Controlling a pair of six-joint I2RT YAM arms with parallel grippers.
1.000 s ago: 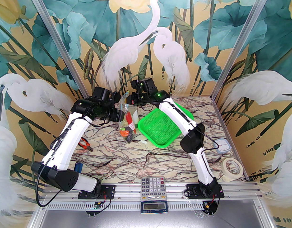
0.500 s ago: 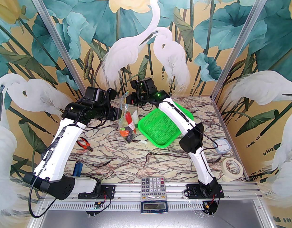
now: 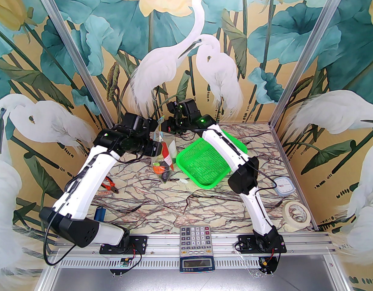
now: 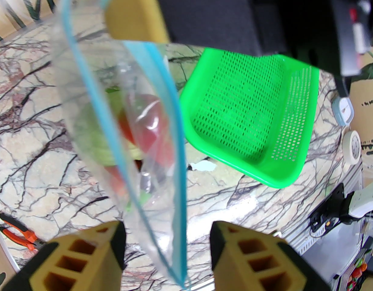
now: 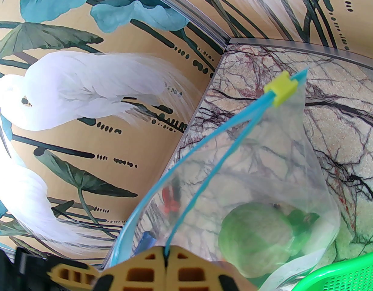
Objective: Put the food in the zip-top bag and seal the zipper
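Note:
The clear zip-top bag hangs upright above the marble table, left of the basket. My right gripper is shut on one end of the light-blue zipper. The two strips spread apart below a yellow slider at the far end. Food lies in the bag's bottom: a green cabbage and a red tomato among others. My left gripper stands open, its yellow fingers on either side of the zipper's lower corner without touching it.
An empty green mesh basket sits right of the bag, under the right arm. A small pale scrap lies by its near corner. Orange pliers, a blue object, a calculator, a tape roll and a timer lie nearer the edges.
The left arm swung back to the left, then came forward again to the bag's top edge. The right arm and the bag have stayed still.

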